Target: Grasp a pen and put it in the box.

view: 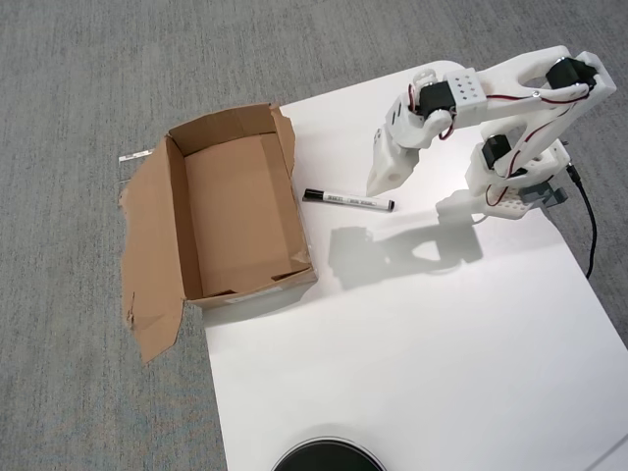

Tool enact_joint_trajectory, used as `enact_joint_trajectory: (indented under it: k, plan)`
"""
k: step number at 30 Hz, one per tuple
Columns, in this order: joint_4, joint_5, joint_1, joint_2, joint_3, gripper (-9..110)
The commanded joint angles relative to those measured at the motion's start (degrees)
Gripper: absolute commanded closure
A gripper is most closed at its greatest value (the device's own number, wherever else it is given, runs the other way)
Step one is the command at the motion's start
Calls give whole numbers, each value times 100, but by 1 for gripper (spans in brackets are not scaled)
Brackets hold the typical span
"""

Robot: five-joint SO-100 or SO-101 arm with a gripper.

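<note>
The pen lies flat on the white table just right of the box, white-grey barrel with black ends, pointing left-right. The box is brown cardboard, open on top and empty, with a wide torn flap spread flat on its left side. My white gripper hangs above the table just beyond the pen's right half, tips pointing down toward it and not touching it. Its jaws overlap from above, so I cannot see whether they are open. It holds nothing.
The white table stands on grey carpet. The arm's base stands at the table's right rear with a black cable running down. A black round object sits at the bottom edge. A small white strip lies by the box.
</note>
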State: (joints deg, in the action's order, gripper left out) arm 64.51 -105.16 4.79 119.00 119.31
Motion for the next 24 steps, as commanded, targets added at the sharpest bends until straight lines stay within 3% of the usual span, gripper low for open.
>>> enact_joint_trajectory:
  k: [1,16,24]
  plan:
    - [-70,-40,40,9,-4,100]
    - [-70,22,57,-791,-110,100]
    - [-79,31,57,-817,-224,91]
